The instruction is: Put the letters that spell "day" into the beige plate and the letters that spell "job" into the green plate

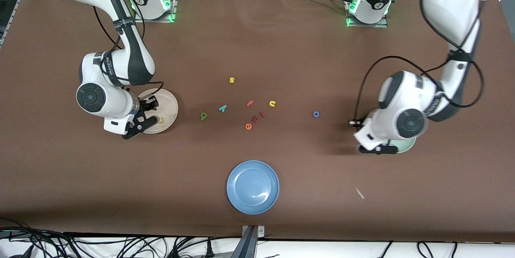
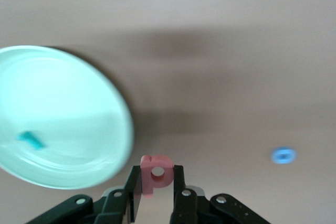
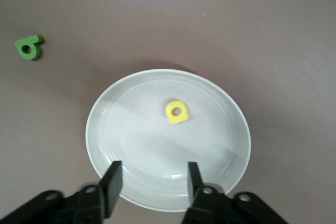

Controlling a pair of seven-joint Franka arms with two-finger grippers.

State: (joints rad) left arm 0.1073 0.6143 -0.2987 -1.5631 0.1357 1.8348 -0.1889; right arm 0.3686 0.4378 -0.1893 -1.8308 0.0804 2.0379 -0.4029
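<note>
My left gripper (image 2: 156, 170) is shut on the salmon-red "b" (image 2: 157, 176), held in the air just off the rim of the green plate (image 2: 63, 103). A teal "j" (image 2: 30, 140) lies in that plate. The blue "o" (image 2: 283, 156) lies on the table nearby. My right gripper (image 3: 154, 169) hangs open and empty over the edge of the beige plate (image 3: 131, 145), where the yellow "a" (image 3: 176, 112) rests. The dark green "d" (image 1: 203, 116) and the teal "y" (image 1: 222, 108) lie on the table between the arms, nearer my right one.
Loose letters sit at the table's middle: a yellow "s" (image 1: 231, 80), a yellow "u" (image 1: 272, 104), a salmon "f" (image 1: 250, 103), "k" (image 1: 254, 118) and "l" (image 1: 262, 114), and an orange "e" (image 1: 248, 126). A blue plate (image 1: 252, 186) stands nearest the front camera.
</note>
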